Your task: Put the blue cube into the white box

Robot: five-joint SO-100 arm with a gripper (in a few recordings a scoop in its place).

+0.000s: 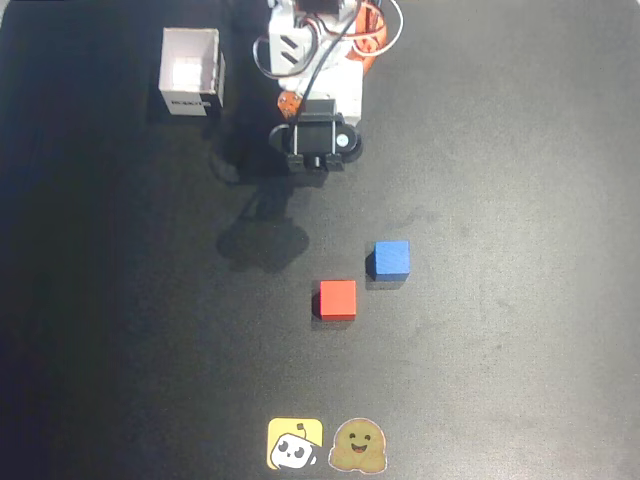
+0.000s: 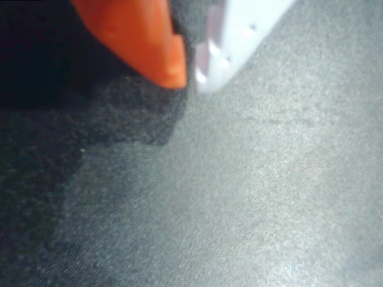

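In the wrist view, the gripper [image 2: 190, 75] is seen close up over the dark mat [image 2: 251, 197]. An orange finger [image 2: 143, 42] and a white finger [image 2: 230, 42] are seen with their tips close together, a narrow gap between them, so the gripper is nearly closed, and nothing is held between them. Only bare mat is seen below the tips. In the overhead view, the gripper [image 1: 292, 103] is tucked in near the arm's white base [image 1: 335, 85], with a black camera block [image 1: 318, 140] just in front of it. The white box [image 1: 190, 70] is found off to the left of the gripper in this view, apart from it, with its open top up and a dark label on its near side. The blue cube [image 1: 390, 259] is seen well below the gripper and a bit to the right, flat on the mat. The red cube [image 1: 338, 299] is placed just beside the blue one, lower and to the left. Farthest away, two stickers are seen at the bottom edge, a yellow one [image 1: 295, 444] and a brown one [image 1: 360, 446].
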